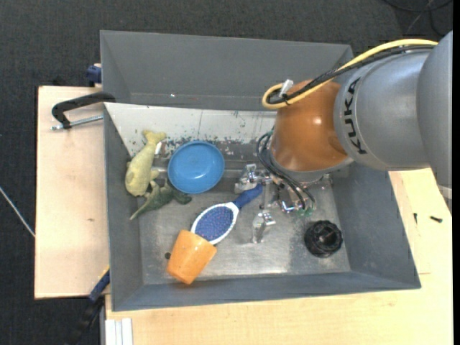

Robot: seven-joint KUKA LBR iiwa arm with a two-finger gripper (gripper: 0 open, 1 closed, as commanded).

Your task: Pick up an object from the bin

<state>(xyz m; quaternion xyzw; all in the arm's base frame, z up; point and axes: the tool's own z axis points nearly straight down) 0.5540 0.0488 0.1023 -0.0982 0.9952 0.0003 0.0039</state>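
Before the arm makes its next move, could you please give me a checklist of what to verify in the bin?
1. Gripper open, its metal fingers apart: ok.
2. Blue oval brush with a white rim, handle end inside the gap between the fingers: cannot tell; it lies close beside them.
3. Orange plastic cup, on its side, free of the brush head: cannot tell; they lie very close.
4. Black round knob apart from the gripper: ok.
5. Blue round bowl apart from the gripper: ok.
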